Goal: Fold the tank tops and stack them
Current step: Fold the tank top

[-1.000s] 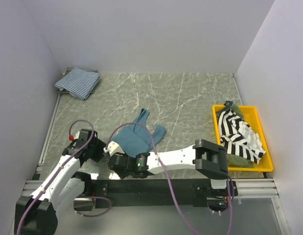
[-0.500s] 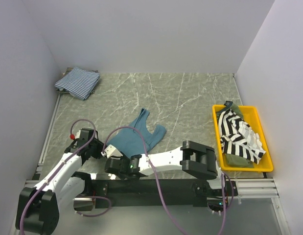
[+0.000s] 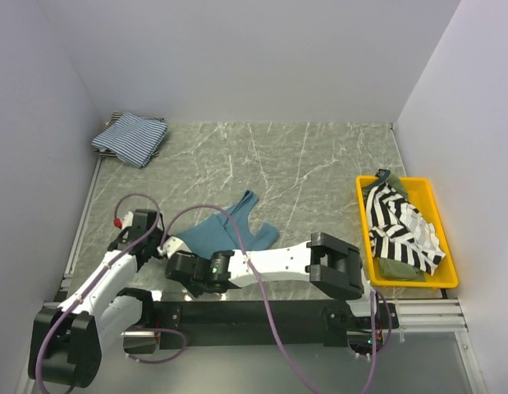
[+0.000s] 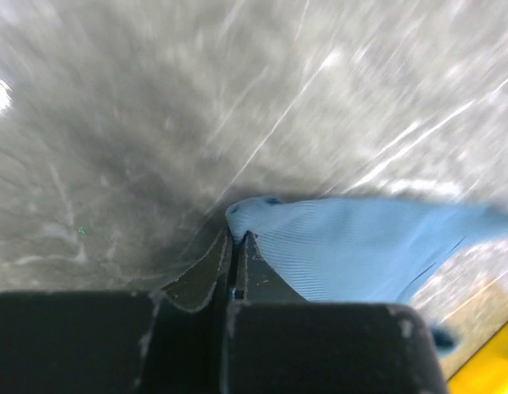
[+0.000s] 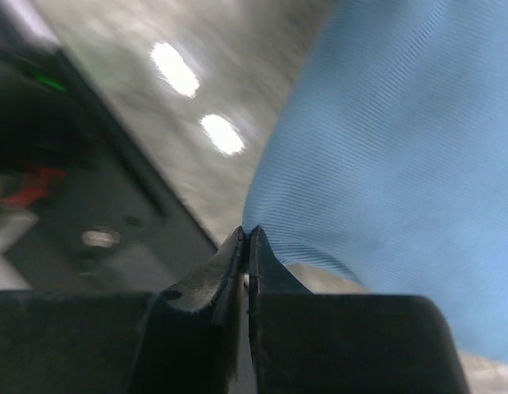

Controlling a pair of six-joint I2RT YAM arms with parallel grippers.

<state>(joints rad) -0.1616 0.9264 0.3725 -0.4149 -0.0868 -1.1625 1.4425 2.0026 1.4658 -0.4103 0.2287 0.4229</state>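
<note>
The teal-blue tank top (image 3: 231, 231) lies crumpled near the front middle of the marble table. My left gripper (image 3: 160, 246) is shut, pinching a corner of that top (image 4: 352, 246) between its tips (image 4: 237, 238). Just beside it, my right gripper (image 3: 176, 261) is shut on the same top's near edge (image 5: 401, 164), the cloth caught at its tips (image 5: 247, 235). A fine blue-and-white striped tank top (image 3: 130, 138) sits folded at the back left. The black-and-white striped tank top (image 3: 405, 222) lies piled over an olive-green one (image 3: 393, 268) in the tray.
A yellow plastic tray (image 3: 441, 215) stands at the right edge; its corner (image 4: 493, 361) shows in the left wrist view. White walls close in the table on three sides. The black rail (image 3: 262, 313) with the arm bases runs along the near edge.
Both grippers have gone from open to shut on the teal top's near edge. The right arm has shifted slightly left, and the top lies about where it was.
</note>
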